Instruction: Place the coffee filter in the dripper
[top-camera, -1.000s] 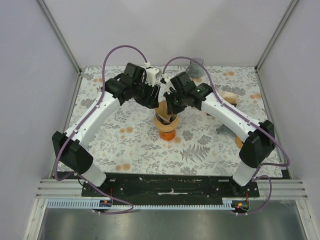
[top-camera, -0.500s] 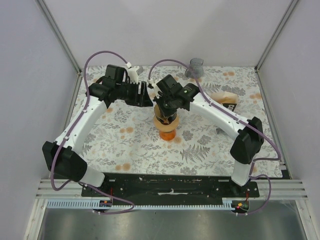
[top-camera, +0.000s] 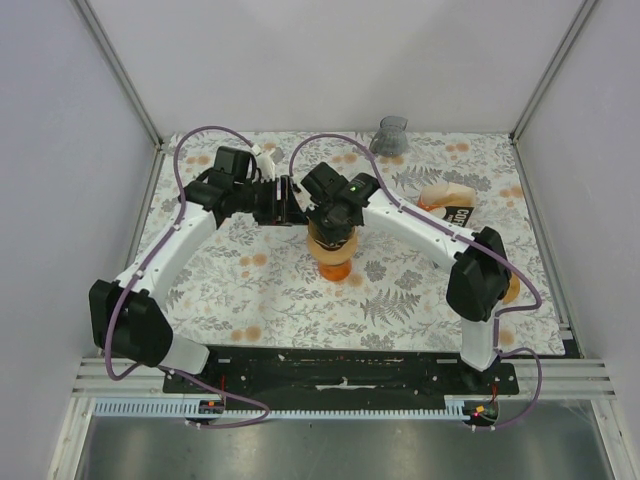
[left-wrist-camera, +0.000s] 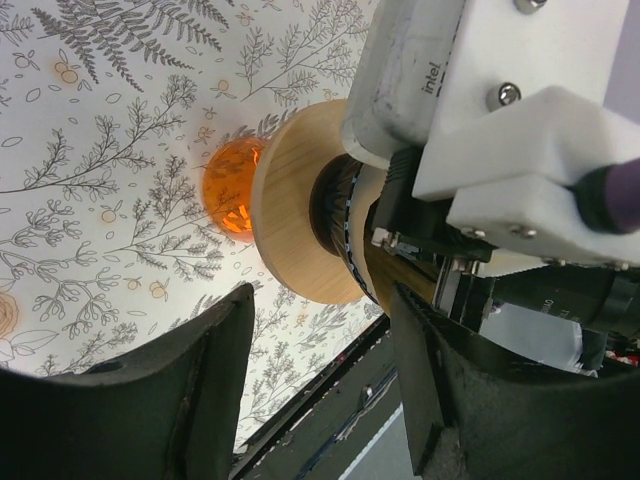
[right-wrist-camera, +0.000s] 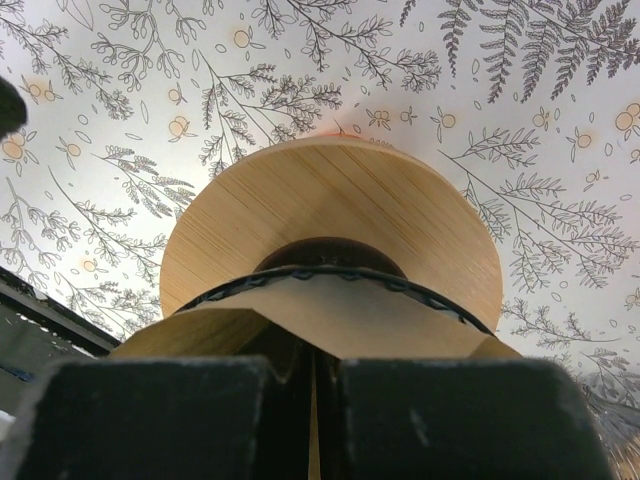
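The right claw is clamped narrow on the coffee filter. In the right wrist view its two dark fingers fill the bottom of the frame, pressed together with only a thin edge of paper between them. The filter spreads out from that grip as a pale tan sheet. It reaches up to the thin black rim at the mouth of the dripper, in the middle of the frame. How deep the paper sits inside cannot be told.

The dripper has a broad wooden collar and stands on an orange glass base, which shows in the left wrist view at centre left. In the top view the dripper is at the middle of the fern-patterned table, directly under the right claw.

The left claw is wide and holds nothing. Its fingers stand well apart across the bottom of the left wrist view. The dripper collar and the white body of the right wrist lie beyond them, in the upper right. In the top view this claw sits just beside the dripper, to the left of centre.

A grey vessel stands at the top edge of the table. A tan packet lies at the right of the frame, well apart from the dripper.
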